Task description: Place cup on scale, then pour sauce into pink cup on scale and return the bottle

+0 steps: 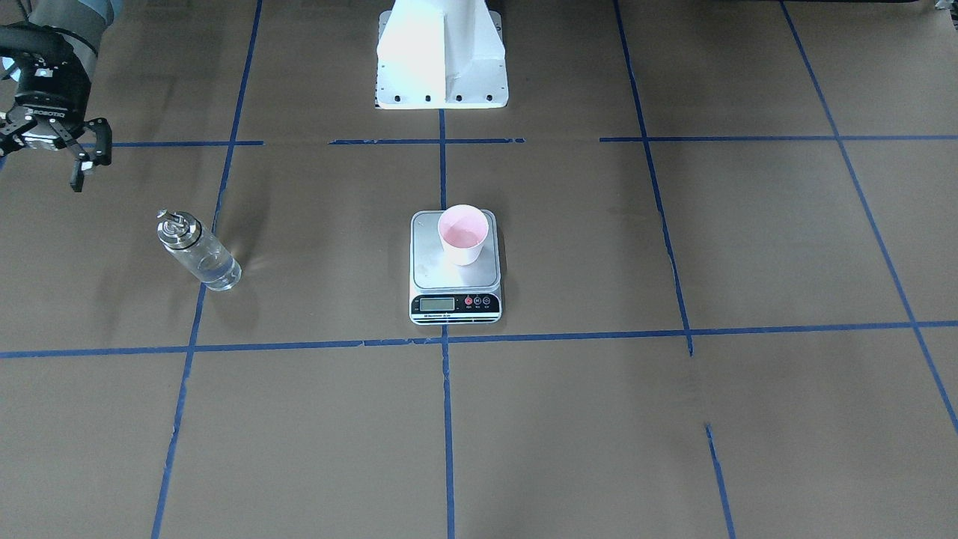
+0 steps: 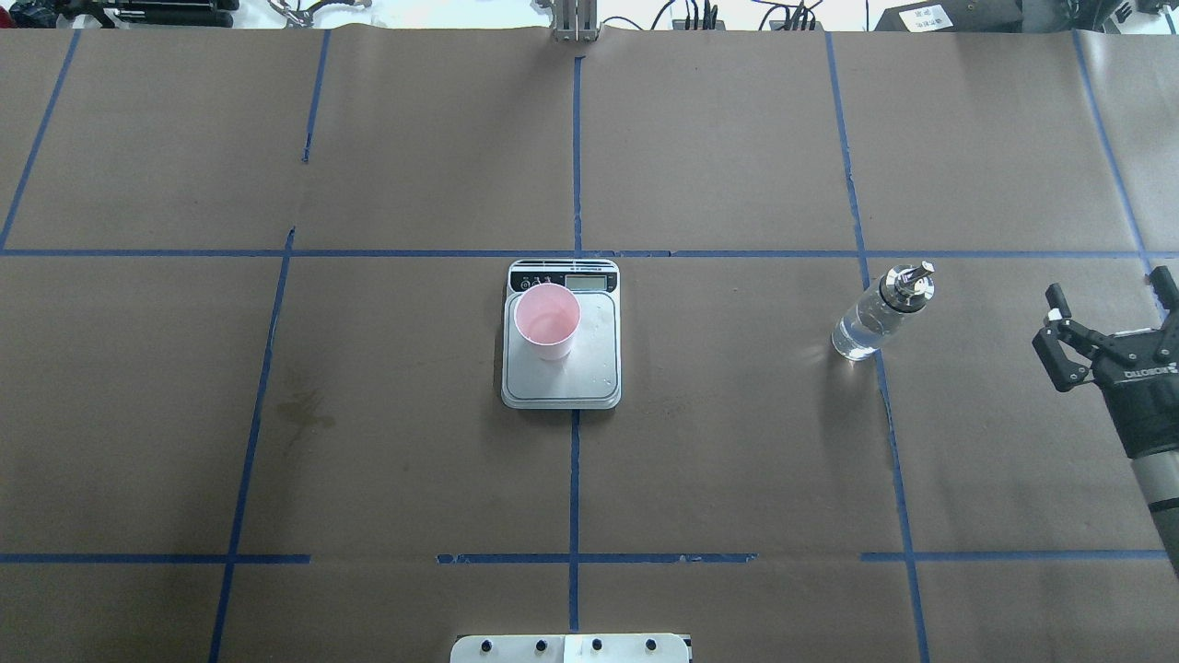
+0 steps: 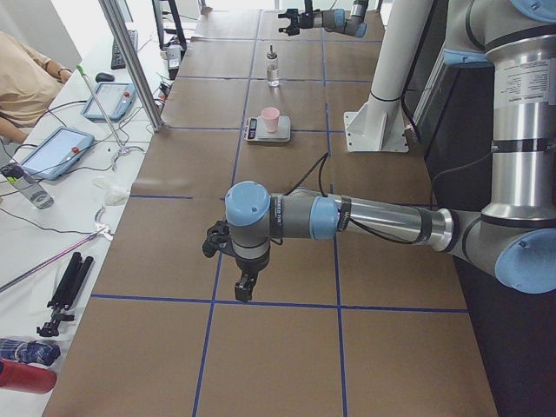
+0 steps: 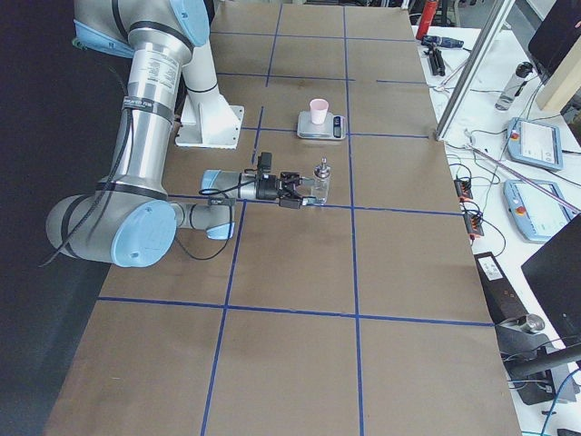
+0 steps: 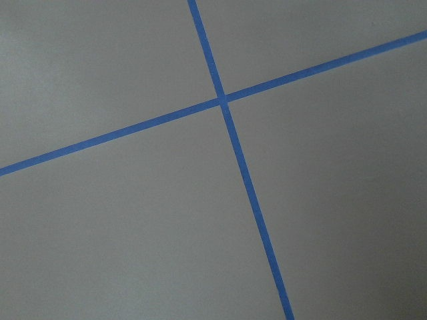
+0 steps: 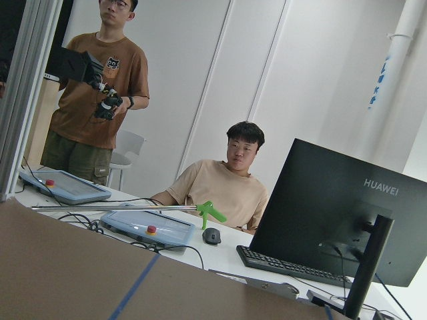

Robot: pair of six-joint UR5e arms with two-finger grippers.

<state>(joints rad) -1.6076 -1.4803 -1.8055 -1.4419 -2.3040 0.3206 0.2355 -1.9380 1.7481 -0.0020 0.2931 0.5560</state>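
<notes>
Overhead exterior view: we see the pink cup [image 2: 547, 320] standing upright on the scale [image 2: 599, 368] at the middle of the table [image 2: 737, 460], set toward the display end of the steel platform so its weight can be read. Well to the robot's right, the bottle [image 2: 875, 318] stands upright on a blue tape line [image 2: 892, 414], with clear sauce [image 2: 857, 336] showing through the glass. The right claw [image 2: 1111, 285] hovers near the bottle but apart from it, its fingers spread wide and holding nothing. We judge the cup step done. A faint sheen inside the cup may be liquid, though the view is too coarse to say. The left claw [image 3: 246, 287] hangs over bare table far from everything, holding nothing, and since only a side view shows it, we cannot tell whether it is open or closed.
</notes>
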